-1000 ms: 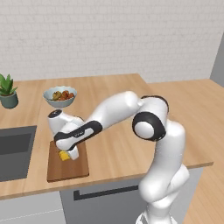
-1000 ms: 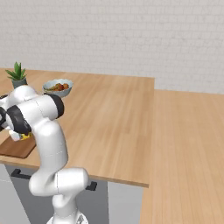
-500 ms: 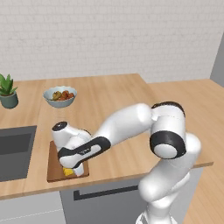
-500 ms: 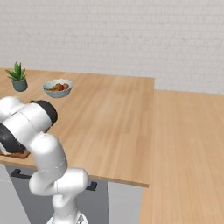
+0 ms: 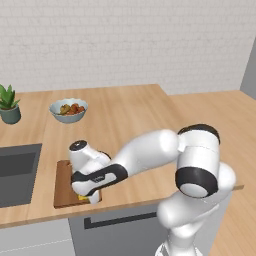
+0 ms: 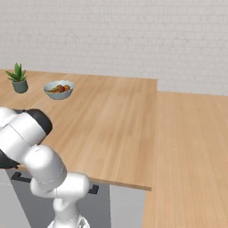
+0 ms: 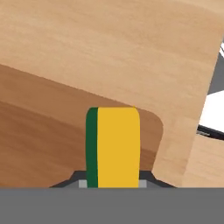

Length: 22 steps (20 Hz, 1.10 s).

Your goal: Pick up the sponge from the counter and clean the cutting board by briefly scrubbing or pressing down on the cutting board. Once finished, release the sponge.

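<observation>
Sponge (image 7: 113, 146) sits pinched in the closed gripper (image 5: 86, 196) over the board (image 5: 65, 182); light, soft foam, likely squashes easily, so gripping its narrow sides suits.

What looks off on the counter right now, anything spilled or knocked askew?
Nothing stands out. The hand is shut on the sponge over a rounded corner of the cutting board, near the counter's front edge. The bowl and plant stand upright.

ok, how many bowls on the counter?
1: a light blue-grey round bowl of food, at the back of the light-tan wooden counter, right of the potted plant.
</observation>
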Tool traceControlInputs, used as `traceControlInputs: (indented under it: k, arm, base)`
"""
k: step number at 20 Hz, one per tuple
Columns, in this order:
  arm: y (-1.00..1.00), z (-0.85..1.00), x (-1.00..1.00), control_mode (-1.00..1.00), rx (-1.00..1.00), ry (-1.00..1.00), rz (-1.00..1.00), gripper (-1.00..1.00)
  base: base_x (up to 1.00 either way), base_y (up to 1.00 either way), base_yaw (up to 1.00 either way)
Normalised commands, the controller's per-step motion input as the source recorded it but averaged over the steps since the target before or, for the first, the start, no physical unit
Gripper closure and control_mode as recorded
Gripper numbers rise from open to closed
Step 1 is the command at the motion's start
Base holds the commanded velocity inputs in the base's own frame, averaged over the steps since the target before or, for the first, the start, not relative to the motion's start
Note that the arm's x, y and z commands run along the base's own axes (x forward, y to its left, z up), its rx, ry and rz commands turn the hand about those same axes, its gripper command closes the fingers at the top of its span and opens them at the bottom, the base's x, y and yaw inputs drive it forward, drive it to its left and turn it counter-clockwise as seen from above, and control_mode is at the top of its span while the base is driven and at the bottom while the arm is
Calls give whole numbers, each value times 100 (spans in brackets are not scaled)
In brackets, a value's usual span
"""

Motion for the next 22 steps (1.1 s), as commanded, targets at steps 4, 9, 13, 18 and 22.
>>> traceControlInputs:
  k: [4,9,13,18,22]
  arm:
    - [-3,8,73,-100,0,0,-16,100]
    - [0,5,95,-100,0,0,-14,100]
    - [0,0,91,-100,0,-5,-12,100]
    - [4,0,61,-100,0,-9,-9,100]
    - [26,0,29,-100,-1,-11,-9,100]
  base:
    - [0,0,0]
    - [0,0,0]
    - [0,0,0]
    - [0,0,0]
    - [0,0,0]
